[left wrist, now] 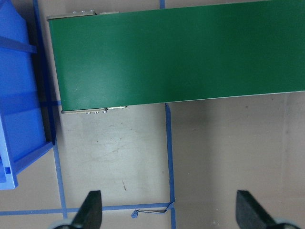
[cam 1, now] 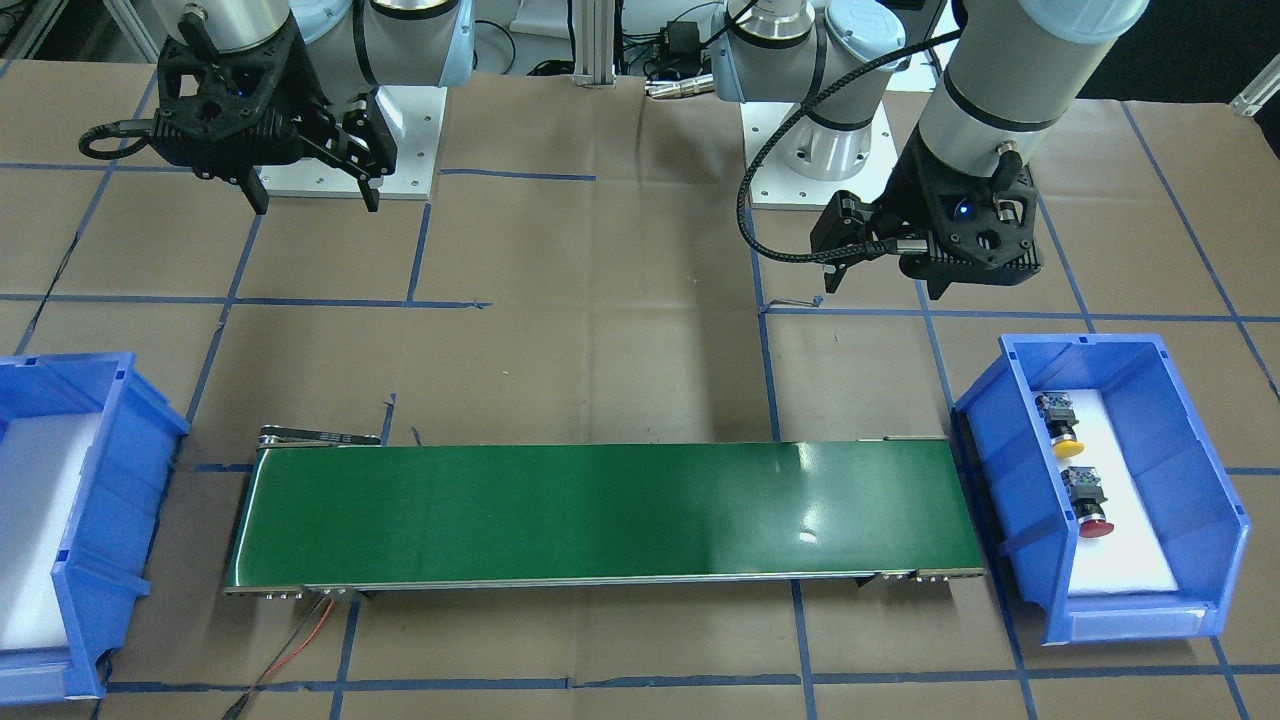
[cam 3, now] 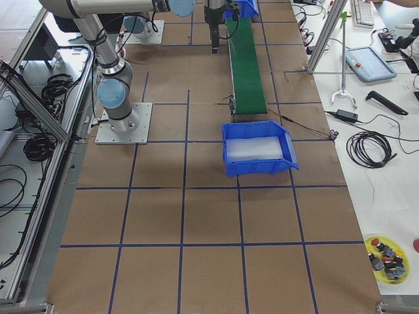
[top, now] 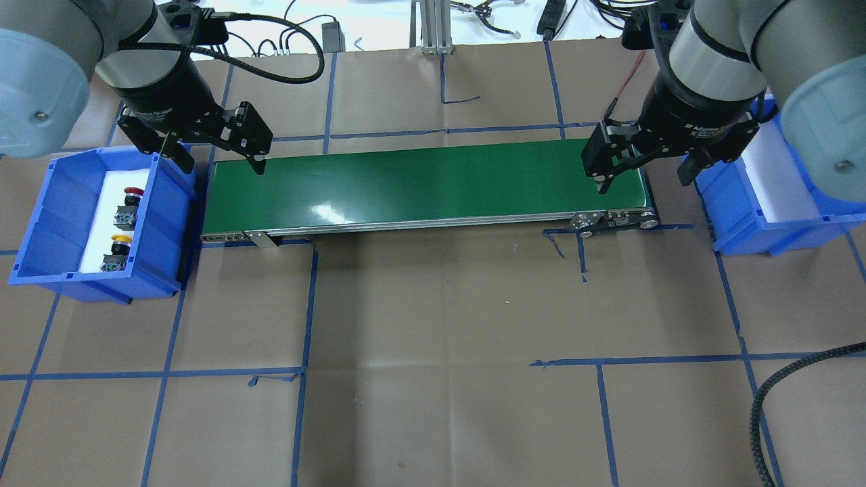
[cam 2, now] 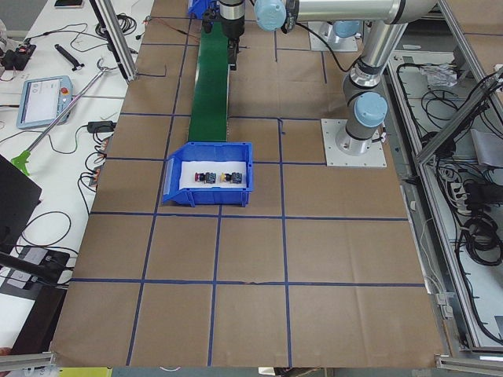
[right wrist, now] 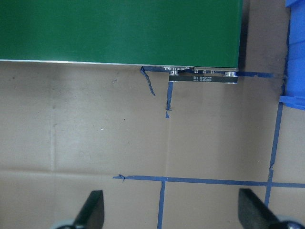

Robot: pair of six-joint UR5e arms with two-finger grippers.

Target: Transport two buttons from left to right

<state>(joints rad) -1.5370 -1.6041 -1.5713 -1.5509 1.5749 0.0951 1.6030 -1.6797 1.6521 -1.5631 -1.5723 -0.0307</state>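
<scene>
The two buttons lie on white padding in the blue bin [top: 40,203] on my left: the red-capped button [top: 128,199] [cam 1: 1090,505] [cam 2: 206,177] and the yellow-capped button [top: 116,253] [cam 1: 1060,425] [cam 2: 232,178]. My left gripper [top: 220,162] [cam 1: 880,285] [left wrist: 171,212] hangs open and empty over the table on my side of the near end of the green belt [top: 419,182]. It stands apart from the buttons. At the belt's other end my right gripper [top: 643,182] [cam 1: 315,205] [right wrist: 171,212] is open too, holding nothing.
A second blue bin [top: 744,216] [cam 1: 90,560] [cam 3: 258,150] with white padding sits beyond the belt's right end. The conveyor [cam 1: 600,510] spans the space between the bins. Brown paper with blue tape lines covers the table. Cables lie behind the belt.
</scene>
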